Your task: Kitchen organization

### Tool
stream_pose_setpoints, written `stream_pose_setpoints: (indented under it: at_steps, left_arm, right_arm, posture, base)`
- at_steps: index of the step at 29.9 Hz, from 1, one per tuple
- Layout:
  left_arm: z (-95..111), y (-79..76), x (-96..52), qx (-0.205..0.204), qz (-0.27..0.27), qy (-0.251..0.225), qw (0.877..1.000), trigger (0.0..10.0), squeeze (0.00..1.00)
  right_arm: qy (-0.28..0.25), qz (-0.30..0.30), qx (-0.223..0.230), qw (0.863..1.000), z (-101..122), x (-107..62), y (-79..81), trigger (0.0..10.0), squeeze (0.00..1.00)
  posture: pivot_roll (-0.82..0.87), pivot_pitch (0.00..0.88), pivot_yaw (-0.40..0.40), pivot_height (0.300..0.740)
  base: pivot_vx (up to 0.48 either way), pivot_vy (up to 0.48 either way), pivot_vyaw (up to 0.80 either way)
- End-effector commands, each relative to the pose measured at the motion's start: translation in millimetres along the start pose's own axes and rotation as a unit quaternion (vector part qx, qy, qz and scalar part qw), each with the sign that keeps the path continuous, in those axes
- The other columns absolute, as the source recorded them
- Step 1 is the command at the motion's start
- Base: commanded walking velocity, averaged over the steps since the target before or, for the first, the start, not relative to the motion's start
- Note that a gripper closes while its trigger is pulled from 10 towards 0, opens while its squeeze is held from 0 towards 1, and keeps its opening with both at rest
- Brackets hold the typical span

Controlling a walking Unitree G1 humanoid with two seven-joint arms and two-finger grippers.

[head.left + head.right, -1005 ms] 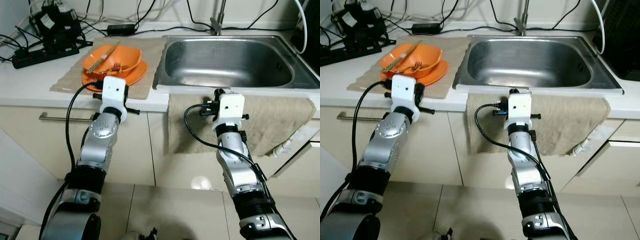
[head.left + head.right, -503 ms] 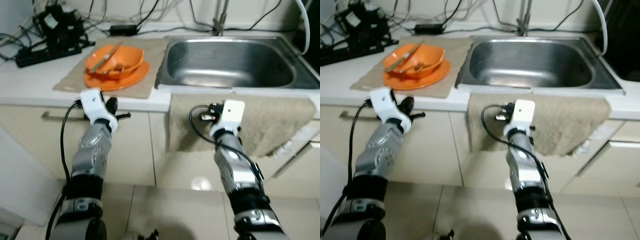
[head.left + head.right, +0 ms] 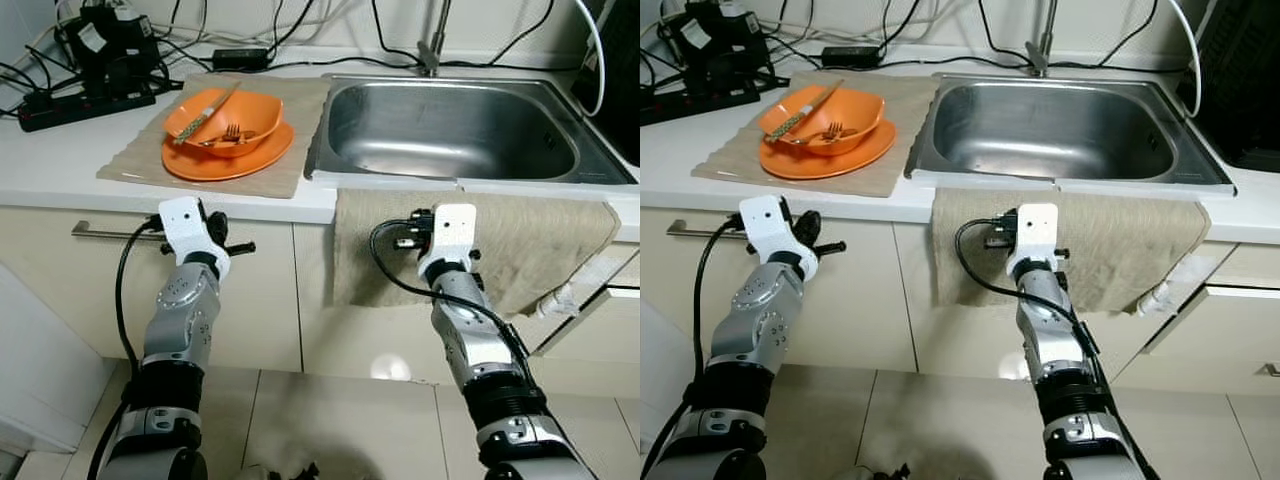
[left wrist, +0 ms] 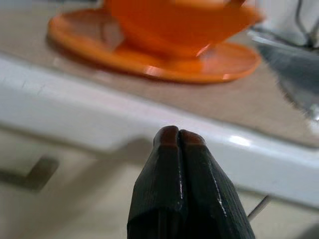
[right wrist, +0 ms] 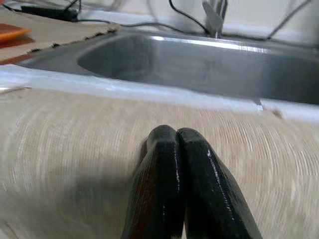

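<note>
Far left on the counter the orange bowl (image 3: 224, 119) waits untouched on its plate (image 3: 228, 155), while the left gripper (image 4: 178, 138) has dropped back below the counter edge, pinched shut and empty like the right gripper (image 5: 177, 135), so nothing is grasped yet

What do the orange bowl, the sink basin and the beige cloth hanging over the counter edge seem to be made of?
Orange bowl: probably plastic, uniform colour with a soft sheen.
Sink basin: stainless steel, brushed grey with bright reflections.
Beige cloth: coarse woven fabric, perhaps linen or burlap; fine weave lines show in the right wrist view.
</note>
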State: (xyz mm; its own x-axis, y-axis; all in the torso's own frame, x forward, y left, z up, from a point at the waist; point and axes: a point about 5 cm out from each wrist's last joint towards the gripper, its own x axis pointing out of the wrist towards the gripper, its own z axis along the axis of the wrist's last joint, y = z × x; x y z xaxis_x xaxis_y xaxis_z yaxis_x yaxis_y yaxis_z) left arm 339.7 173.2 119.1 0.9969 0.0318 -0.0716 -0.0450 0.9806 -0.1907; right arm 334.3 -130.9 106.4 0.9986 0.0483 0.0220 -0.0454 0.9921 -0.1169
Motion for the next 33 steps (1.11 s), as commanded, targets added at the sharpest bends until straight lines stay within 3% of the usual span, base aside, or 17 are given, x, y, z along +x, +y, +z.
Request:
stream_pose_setpoints:
  at_steps: [1, 7, 10, 13, 14, 19, 33]
  left_arm:
    - [14.6, -6.7, 2.9, 0.019, -0.013, -0.03, 0.999, 10.0, 0.0]
    - [33.5, -17.2, 5.3, 0.055, -0.036, -0.067, 0.996, 10.0, 0.0]
    - [37.8, -21.3, 6.4, 0.068, -0.046, -0.073, 0.994, 10.0, 0.0]
    - [38.1, -21.8, 7.0, 0.085, -0.046, -0.074, 0.993, 10.0, 0.0]
    - [38.6, -23.3, 7.6, 0.096, -0.049, -0.074, 0.991, 10.0, 0.0]
    - [39.5, -24.8, 8.7, 0.095, -0.053, -0.07, 0.992, 10.0, 0.0]
    - [44.9, -27.3, 9.5, 0.09, -0.058, -0.081, 0.991, 10.0, 0.0]
  right_arm:
    - [-0.021, 0.007, -0.014, 1.0, 4.5, 0.4, 4.0, 10.0, 0.0]
    - [-0.081, -0.003, -0.03, 0.996, 19.0, -1.8, 2.0, 10.0, 0.0]
    - [-0.076, -0.007, -0.018, 0.997, 18.1, -1.7, 1.6, 10.0, 0.0]
    - [-0.067, -0.024, 0.01, 0.997, 15.0, -1.7, -1.5, 10.0, 0.0]
    - [-0.058, -0.039, 0.045, 0.997, 12.5, -2.0, -4.0, 10.0, 0.0]
    - [-0.049, -0.044, 0.062, 0.996, 8.6, -2.5, -1.9, 10.0, 0.0]
    - [-0.053, -0.039, 0.055, 0.996, 11.0, -0.7, -0.4, 10.0, 0.0]
  posture:
    - [-0.01, 0.0, 0.033, 0.74]
    - [-0.01, 0.0, 0.039, 0.74]
    - [-0.01, 0.0, 0.039, 0.74]
    - [-0.01, 0.0, 0.044, 0.74]
    - [-0.01, 0.0, 0.047, 0.74]
    - [-0.01, 0.0, 0.055, 0.74]
    - [-0.01, 0.0, 0.052, 0.74]
  base:
    - [0.0, 0.0, 0.0]
    - [0.0, 0.0, 0.0]
    - [0.0, 0.0, 0.0]
    - [0.0, 0.0, 0.0]
    - [0.0, 0.0, 0.0]
    - [0.0, 0.0, 0.0]
    - [0.022, 0.0, 0.0]
